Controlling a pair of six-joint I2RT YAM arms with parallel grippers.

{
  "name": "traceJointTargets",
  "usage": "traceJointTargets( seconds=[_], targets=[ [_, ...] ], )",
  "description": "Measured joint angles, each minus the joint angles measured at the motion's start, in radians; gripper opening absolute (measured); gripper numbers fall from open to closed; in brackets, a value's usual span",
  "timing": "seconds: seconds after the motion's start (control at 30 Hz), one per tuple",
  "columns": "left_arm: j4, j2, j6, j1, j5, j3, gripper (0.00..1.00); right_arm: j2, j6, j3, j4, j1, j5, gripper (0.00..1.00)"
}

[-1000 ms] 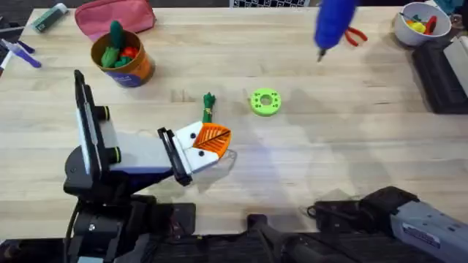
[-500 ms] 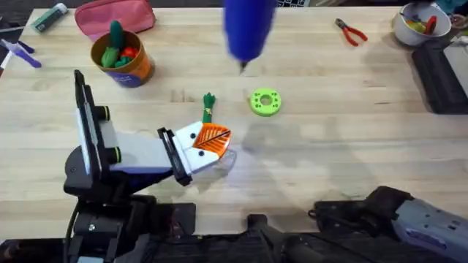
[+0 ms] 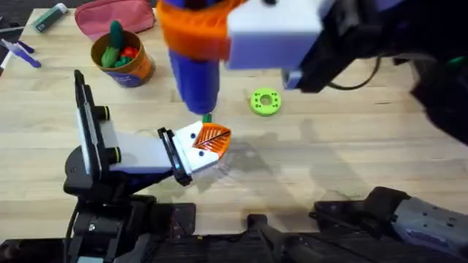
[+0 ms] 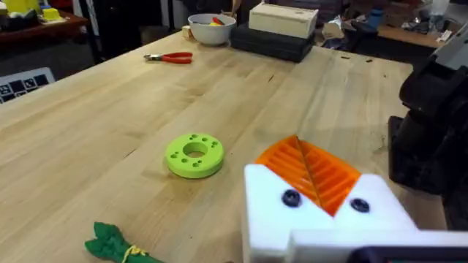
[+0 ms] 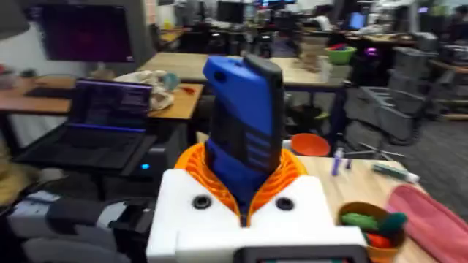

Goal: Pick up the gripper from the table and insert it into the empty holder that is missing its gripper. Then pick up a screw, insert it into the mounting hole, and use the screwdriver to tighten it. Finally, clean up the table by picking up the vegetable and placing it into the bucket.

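The blue screwdriver (image 3: 196,77) is clamped between the orange ribbed pads of the right gripper (image 3: 197,33), which is seen large and close under the overhead camera, above the far middle of the table (image 3: 351,146). The screwdriver is held roughly upright, with its lower end directly over the leafy vegetable (image 3: 208,117) and just beyond the orange fingertip (image 3: 212,139). In the right wrist view, the screwdriver body (image 5: 245,120) is seen seated between the two orange pads (image 5: 194,164) and white finger mounts.

The left gripper (image 3: 201,146) is positioned low over the near left part of the table. An orange ribbed fingertip is seen seated in a white holder (image 3: 189,139) on it. In the left wrist view, the orange fingertip (image 4: 311,172) is seen on the white holder (image 4: 322,219), with two dark screw heads on the holder face. Whether the left gripper's fingers are apart or together cannot be told.

The vegetable (image 4: 117,245), tied with a yellowish band, lies on the table just beyond the left gripper. A lime-green disc (image 3: 265,101) lies near it, apart from it. The orange bucket (image 3: 124,62) stands at the far left, containing green and red toy items. A pink pouch (image 3: 110,16) lies just behind the bucket. Red-handled pliers (image 4: 170,57) and a white bowl (image 4: 212,29) lie at the far right of the table.
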Motion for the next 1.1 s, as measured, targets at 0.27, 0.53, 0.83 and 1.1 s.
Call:
traceJointTargets(
  seconds=[0.27, 0.53, 0.83, 1.1],
  targets=[
    [0.0, 0.0, 0.0, 0.0, 0.0, 0.0, 0.02, 0.114, 0.003, -0.007, 0.117, 0.019, -0.146, 0.026],
    [0.0, 0.0, 0.0, 0.0, 0.0, 0.0, 0.02, 0.145, 0.002, -0.008, 0.12, 0.032, -0.195, 0.026],
    [0.0, 0.0, 0.0, 0.0, 0.0, 0.0, 0.02, 0.151, -0.062, -0.008, 0.12, 0.039, -0.285, 0.026],
    [0.0, 0.0, 0.0, 0.0, 0.0, 0.0, 0.02, 0.229, -0.112, -0.008, 0.124, 0.039, -0.295, 0.026]
  ],
)
